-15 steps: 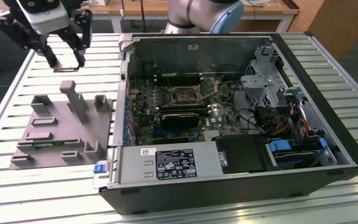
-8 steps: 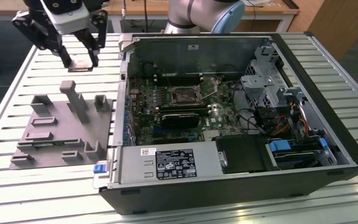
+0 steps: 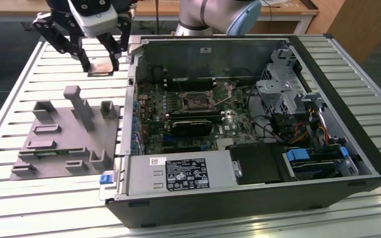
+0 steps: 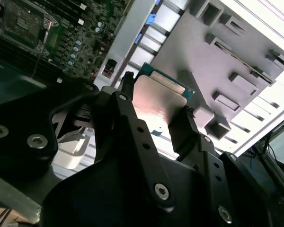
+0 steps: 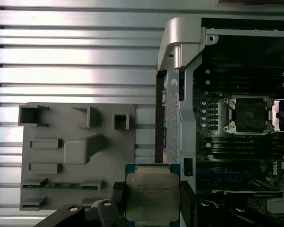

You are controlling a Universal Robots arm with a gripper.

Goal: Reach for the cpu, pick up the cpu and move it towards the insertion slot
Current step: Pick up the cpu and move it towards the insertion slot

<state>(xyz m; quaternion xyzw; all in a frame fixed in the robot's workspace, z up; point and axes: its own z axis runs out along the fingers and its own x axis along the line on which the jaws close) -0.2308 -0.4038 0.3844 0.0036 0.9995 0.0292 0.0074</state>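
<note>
Fingers [image 4: 125,109] of your gripper [image 3: 101,67] clamp the cpu [image 5: 151,196], lifted beside the computer case [image 3: 257,198], apart from the insertion slot [image 3: 196,100].

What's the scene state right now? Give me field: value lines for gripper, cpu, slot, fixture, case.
gripper: gripper shut on the cpu, raised above the slatted table, to the exterior view's left of the open computer case
cpu: cpu held between the two fingers, metal top showing in both wrist views
insertion slot: insertion slot on the motherboard inside the case, dark centre bare, nothing seated
fixture: grey fixture plate on the table beside the case, below the gripper
progress: cpu lifted, not yet over the slot
</note>
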